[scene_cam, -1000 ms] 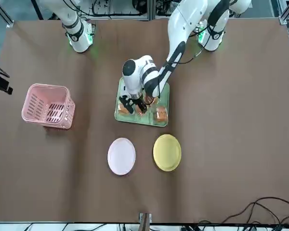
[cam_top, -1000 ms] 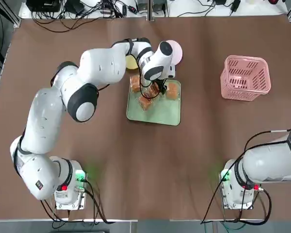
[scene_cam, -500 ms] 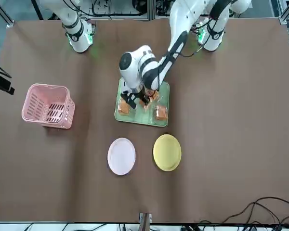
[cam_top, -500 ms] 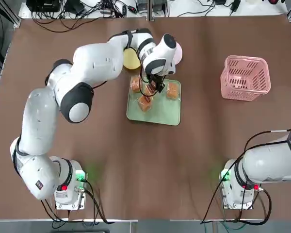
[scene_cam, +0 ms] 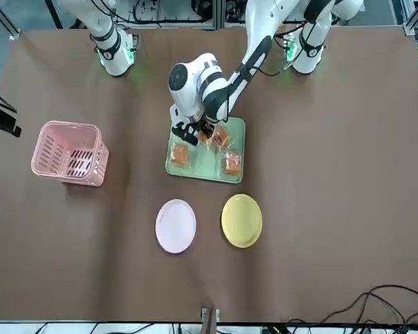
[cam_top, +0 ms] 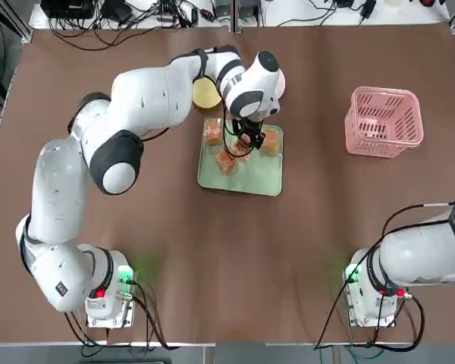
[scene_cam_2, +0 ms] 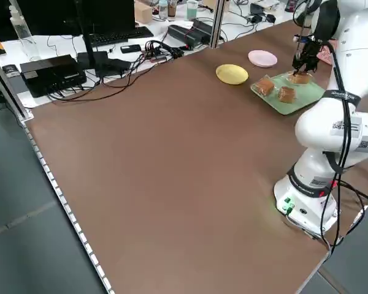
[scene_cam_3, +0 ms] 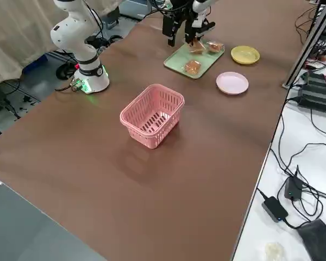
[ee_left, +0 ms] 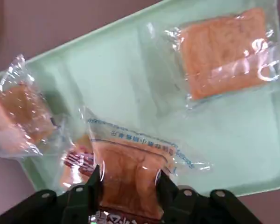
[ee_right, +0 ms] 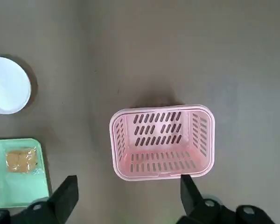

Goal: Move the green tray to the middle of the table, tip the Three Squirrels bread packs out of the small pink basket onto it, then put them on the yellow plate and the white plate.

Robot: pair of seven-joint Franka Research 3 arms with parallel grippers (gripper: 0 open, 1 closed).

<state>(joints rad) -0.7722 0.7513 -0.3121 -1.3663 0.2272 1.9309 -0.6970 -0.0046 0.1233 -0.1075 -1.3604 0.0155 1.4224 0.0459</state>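
The table is a flat, matte brown. The bread packs are wrapped in clear, crinkly film that catches the light. The green tray looks like smooth plastic with a soft sheen, and the pink basket like slatted plastic. The yellow plate and white plate seem smooth, possibly plastic.

Beyond my table's far edge I see tangled black cables; off its side sit a black keyboard, a clear bottle, and a power adapter on a white bench
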